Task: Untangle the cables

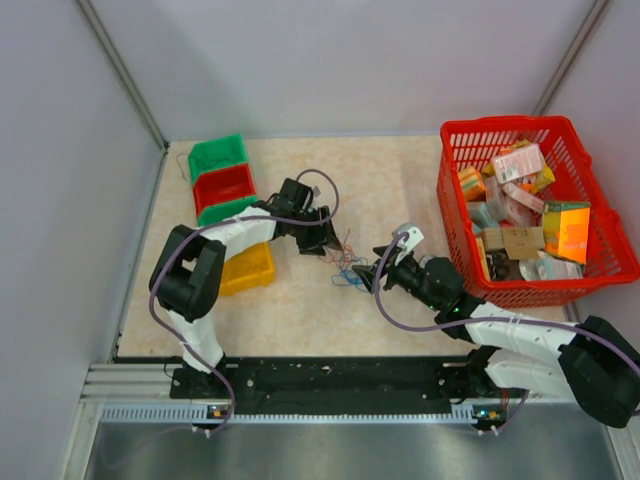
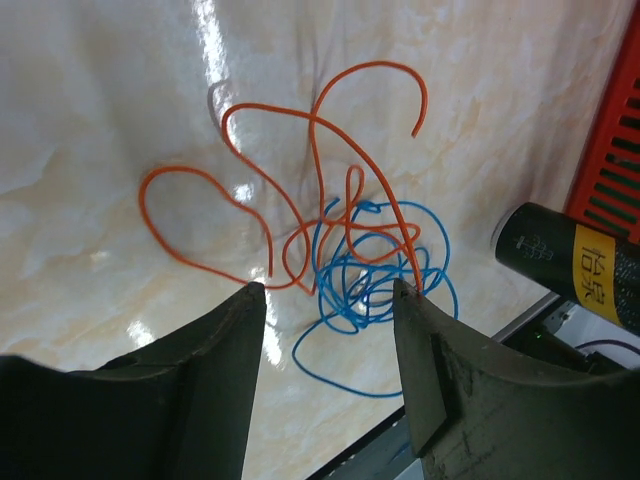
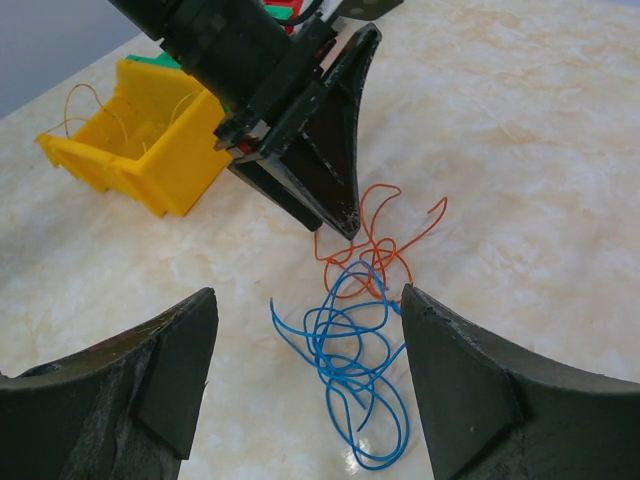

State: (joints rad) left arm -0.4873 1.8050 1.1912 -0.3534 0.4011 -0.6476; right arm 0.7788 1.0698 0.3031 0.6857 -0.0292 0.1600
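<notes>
The cables (image 1: 345, 264) lie loose on the marble table between my two grippers. They show as a thin orange wire (image 2: 313, 140) looped over a knot of blue wire (image 2: 350, 290). My left gripper (image 2: 328, 292) hangs just above them, open, nothing between its fingers; one orange strand runs up against its right fingertip (image 2: 408, 295). From the right wrist, the blue wire (image 3: 345, 345) lies between the open fingers of my right gripper (image 3: 308, 295), the orange wire (image 3: 372, 245) behind it under the left gripper's tips (image 3: 340, 215). From above, the left gripper (image 1: 325, 238) and right gripper (image 1: 365, 272) face each other.
Green (image 1: 218, 156), red (image 1: 224, 187) and yellow (image 1: 247, 270) bins stand in a row at the left; the yellow bin (image 3: 140, 140) holds fine wires. A red basket (image 1: 505, 126) full of packets sits at the right. A black cylinder with a yellow label (image 2: 570, 265) shows by the red basket from the left wrist.
</notes>
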